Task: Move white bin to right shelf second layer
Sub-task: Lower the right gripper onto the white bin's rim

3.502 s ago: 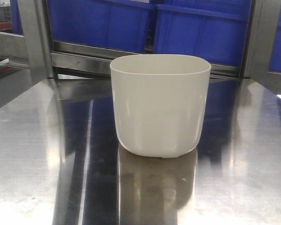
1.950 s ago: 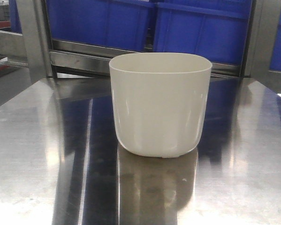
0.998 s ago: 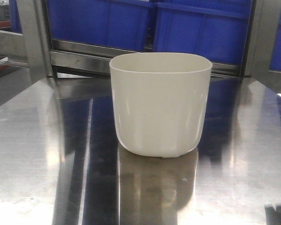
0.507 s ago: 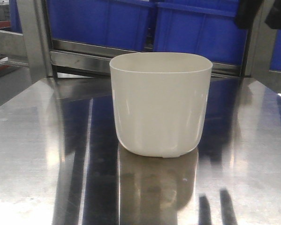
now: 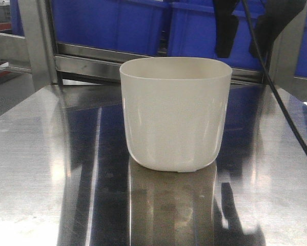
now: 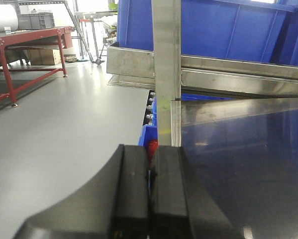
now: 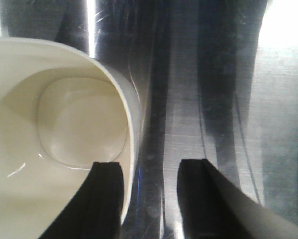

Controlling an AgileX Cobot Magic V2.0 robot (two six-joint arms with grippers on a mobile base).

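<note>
The white bin [image 5: 175, 118] stands upright on the mirror-like steel tabletop [image 5: 40, 169], empty inside. My right gripper [image 5: 245, 38] hangs open above its rear right rim. In the right wrist view, the right gripper [image 7: 151, 167] straddles the white bin's [image 7: 64, 124] right wall from above, one finger over the inside and one over the bare tabletop [image 7: 188, 74]. My left gripper [image 6: 151, 159] is shut with nothing in it, off the table's left corner. The right shelf second layer is out of view.
Blue crates [image 5: 117, 23] sit in a steel rack behind the table, with upright posts [image 5: 38, 41] on the left and right. A black cable [image 5: 281, 102] trails from the right arm. The left wrist view shows a post [image 6: 166, 64], grey floor and a red-framed table [image 6: 24, 37].
The right gripper has come down into the front view from the top right and now hangs over the bin's right rim. The bin has not moved.
</note>
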